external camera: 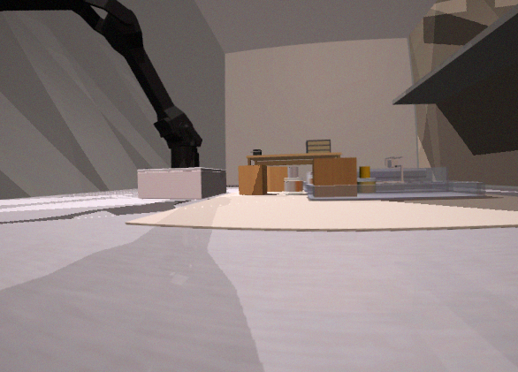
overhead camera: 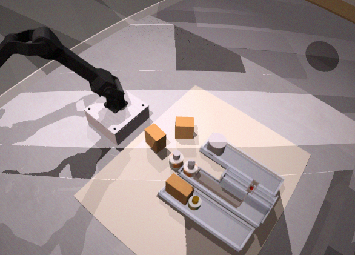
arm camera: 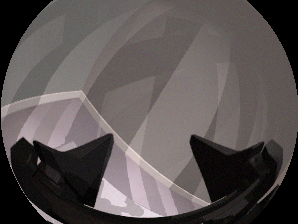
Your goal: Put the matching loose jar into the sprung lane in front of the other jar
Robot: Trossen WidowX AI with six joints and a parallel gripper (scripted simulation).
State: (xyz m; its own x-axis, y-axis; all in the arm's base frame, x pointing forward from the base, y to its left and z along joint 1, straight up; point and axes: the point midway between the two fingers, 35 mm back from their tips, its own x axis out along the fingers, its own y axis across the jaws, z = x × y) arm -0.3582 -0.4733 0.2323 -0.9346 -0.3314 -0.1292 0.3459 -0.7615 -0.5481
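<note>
My gripper (arm camera: 153, 139) is open, with nothing between its fingers in the wrist view; it is outside the top and exterior views, far from the jars. A loose jar (overhead camera: 176, 161) (external camera: 293, 184) with a pale cap and an orange-marked label stands upright on the mat. A similar pale-capped jar (overhead camera: 190, 169) stands at the near end of the middle lane (overhead camera: 246, 217), close beside the loose one. The pusher plate cannot be clearly told apart. A yellow-capped jar (overhead camera: 194, 203) (external camera: 365, 185) stands in a side tray (overhead camera: 224, 221), a different kind.
An orange block (overhead camera: 179, 188) (external camera: 334, 173) is in that side tray beside the yellow-capped jar. Two more orange blocks (overhead camera: 155, 137) (overhead camera: 184, 128) stand between the arm's base (overhead camera: 103, 119) (external camera: 170, 183) and the lanes. A white cylinder (overhead camera: 217, 144) stands in the other side tray (overhead camera: 257, 170).
</note>
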